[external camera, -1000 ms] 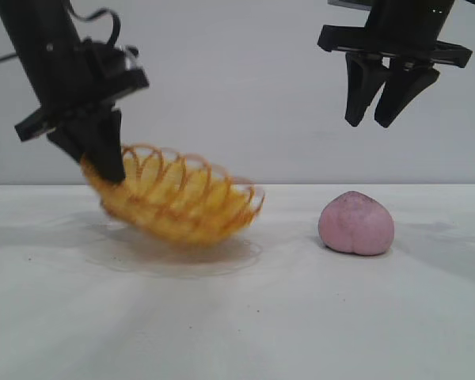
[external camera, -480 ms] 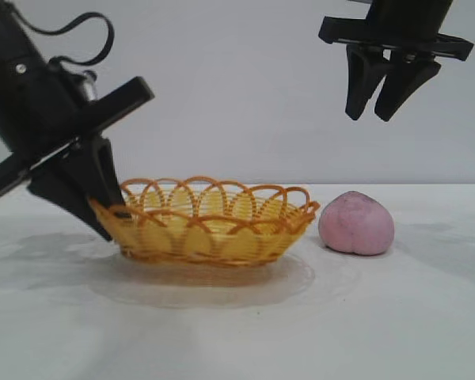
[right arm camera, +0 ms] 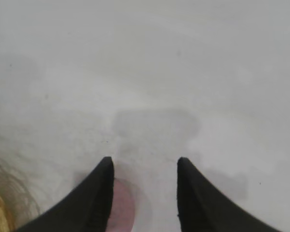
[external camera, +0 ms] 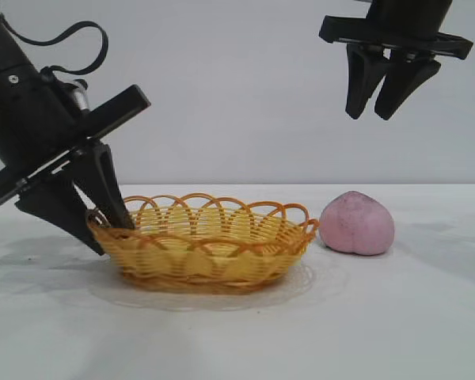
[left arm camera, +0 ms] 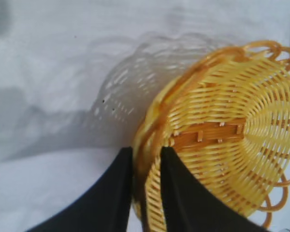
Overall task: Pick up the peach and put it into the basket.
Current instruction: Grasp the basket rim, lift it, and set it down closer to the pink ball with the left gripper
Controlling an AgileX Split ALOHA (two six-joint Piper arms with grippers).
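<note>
On the white counter (external camera: pixel 237 332), the wicker basket (external camera: pixel 206 253) sits nearest the camera's left, its bowl resting flat and its looped orange rim facing up. The left hand (external camera: pixel 103 226) pinches that rim at the basket's outer end, one finger inside the wall and the other outside; the left wrist view shows the same grip, with the basket (left arm camera: pixel 222 140) wall caught between the two dark fingers of the left hand (left arm camera: pixel 147 179).

Just beside the basket's other end lies the peach (external camera: pixel 356 222), its rounded pink body resting on the counter, very near the rim loops; whether they touch cannot be told. It has no marked long axis, only a slight point at its top.

Higher and farther back hangs the right hand (external camera: pixel 386 87), its fingers spread and holding nothing. It is well above the peach and a little to the outer side of it, so the peach lies almost straight below. The right wrist view agrees: the spread right hand (right arm camera: pixel 144 166) looks down on the bare counter (right arm camera: pixel 150 72), with a sliver of the peach (right arm camera: pixel 122 210) showing next to one finger.

The right arm is plainly the nearer one, and the pick looks to call for a small shift toward the basket, then a straight descent.
</note>
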